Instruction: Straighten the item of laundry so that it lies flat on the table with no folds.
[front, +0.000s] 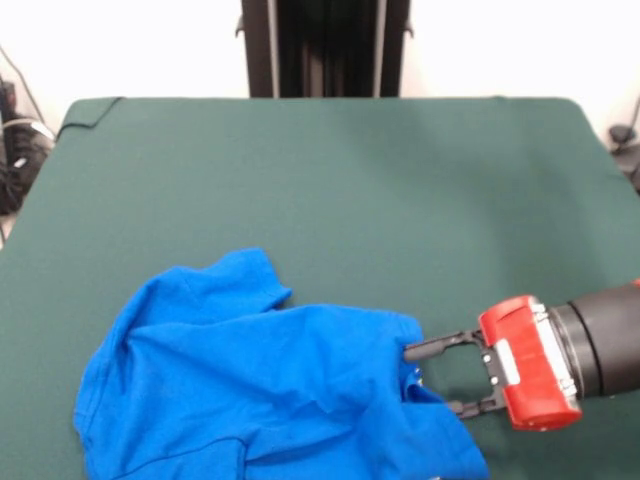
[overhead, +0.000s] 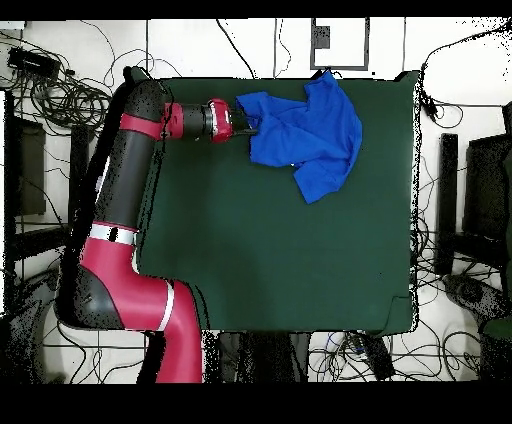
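The bright blue T-shirt (front: 260, 390) lies crumpled at the near left of the dark green table (front: 330, 180), plain side up, with folds and one sleeve sticking up toward the far side. Its print is hidden. My gripper (front: 428, 380) comes in level from the right with its red body behind it. Its fingers are spread open, with the shirt's right edge between them, the upper fingertip touching the cloth. In the overhead view the shirt (overhead: 310, 135) sits at the table's (overhead: 280, 250) top edge and the gripper (overhead: 243, 122) is at its left edge.
The robot's black pedestal (front: 325, 45) stands at the far side. In the overhead view the red arm (overhead: 125, 190) runs along the table's left edge. Cables (overhead: 60, 90) and dark equipment (overhead: 485, 200) lie on the floor around the table.
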